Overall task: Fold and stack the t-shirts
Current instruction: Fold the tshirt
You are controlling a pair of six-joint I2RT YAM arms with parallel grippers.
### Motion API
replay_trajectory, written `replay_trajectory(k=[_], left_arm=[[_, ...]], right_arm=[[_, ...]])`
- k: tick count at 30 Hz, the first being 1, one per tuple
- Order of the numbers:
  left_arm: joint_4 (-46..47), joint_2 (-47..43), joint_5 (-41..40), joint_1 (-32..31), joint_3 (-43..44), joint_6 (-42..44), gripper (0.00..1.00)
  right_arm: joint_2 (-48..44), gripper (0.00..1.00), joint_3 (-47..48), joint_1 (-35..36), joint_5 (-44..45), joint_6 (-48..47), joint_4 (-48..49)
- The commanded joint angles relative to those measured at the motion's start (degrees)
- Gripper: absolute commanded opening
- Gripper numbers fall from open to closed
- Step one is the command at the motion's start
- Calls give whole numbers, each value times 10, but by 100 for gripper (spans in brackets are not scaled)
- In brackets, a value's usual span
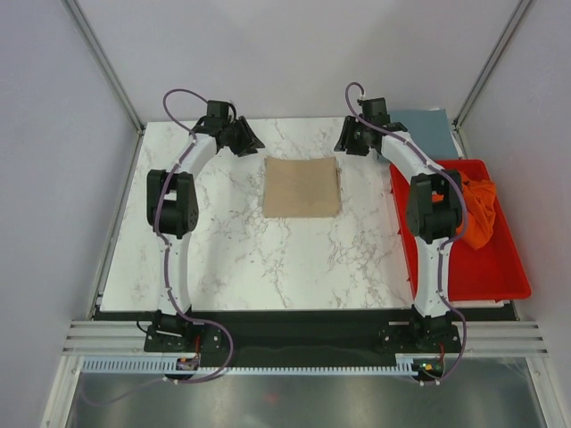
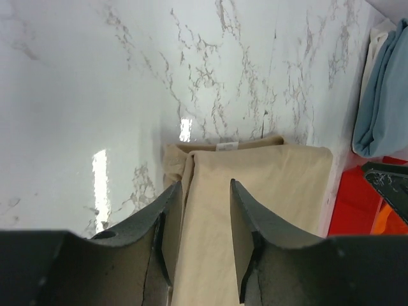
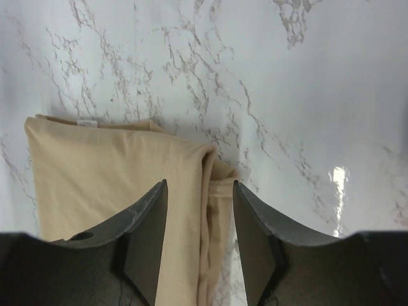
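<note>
The tan t-shirt lies folded into a rectangle at the middle of the table. My left gripper is open and empty, above the table just off the shirt's far left corner; in the left wrist view the gripper frames the tan cloth. My right gripper is open and empty off the far right corner; in the right wrist view it hovers over the folded edge of the tan shirt. The blue-grey shirt lies folded at the back right. The orange shirt is crumpled in the tray.
A red plastic tray stands along the table's right side, beside the right arm. It also shows in the left wrist view, below the blue-grey shirt. White walls close in the back and sides.
</note>
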Motion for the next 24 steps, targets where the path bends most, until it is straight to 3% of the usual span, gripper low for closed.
replay_trajectory(k=[1, 8, 16, 24], left_arm=[[11, -66, 30, 2, -36, 66, 43], [13, -126, 47, -12, -185, 111, 48], [13, -87, 56, -17, -196, 115, 46], [13, -49, 46, -17, -176, 117, 37]], right_arm=[[-68, 53, -40, -4, -32, -45, 13], [-77, 62, -100, -4, -134, -129, 12], [-22, 63, -84, -8, -168, -148, 7], [33, 62, -65, -8, -168, -141, 29]])
